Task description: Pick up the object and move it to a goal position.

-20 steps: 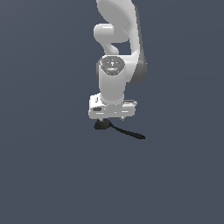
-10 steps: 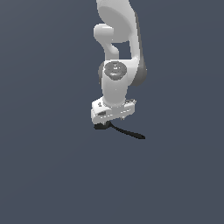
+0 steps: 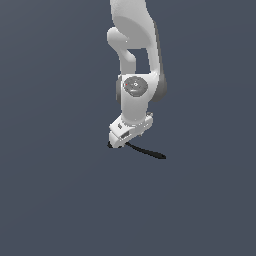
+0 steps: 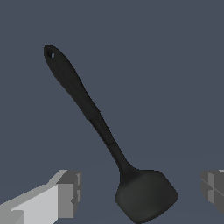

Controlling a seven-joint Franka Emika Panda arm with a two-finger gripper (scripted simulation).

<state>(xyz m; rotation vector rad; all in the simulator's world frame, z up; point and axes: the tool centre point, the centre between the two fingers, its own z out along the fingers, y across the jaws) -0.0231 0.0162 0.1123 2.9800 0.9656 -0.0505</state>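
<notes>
The white, jointed robot arm reaches down from the top of the exterior view and ends in its white two-fingered tool, tilted and low over the plain dark blue-grey surface; the small all-black spatula-like utensil with a broad rounded head and a thin, slightly curved handle lies directly under the tool, its handle trailing out toward the exterior view's right and its head hidden beneath the tool body there; whether it rests on the surface or is lifted cannot be told from that view.

In the wrist view the utensil is seen whole; its broad head sits between the 2 grey fingertips, with a clear gap on each side, so the fingers stand apart and neither touches it; the head lies nearer the middle of the gap, slightly closer to the fingertip at the picture's right edge than to the other; the handle runs away from the tool at a slant and ends in a rounded tip with a small hanging hole.
</notes>
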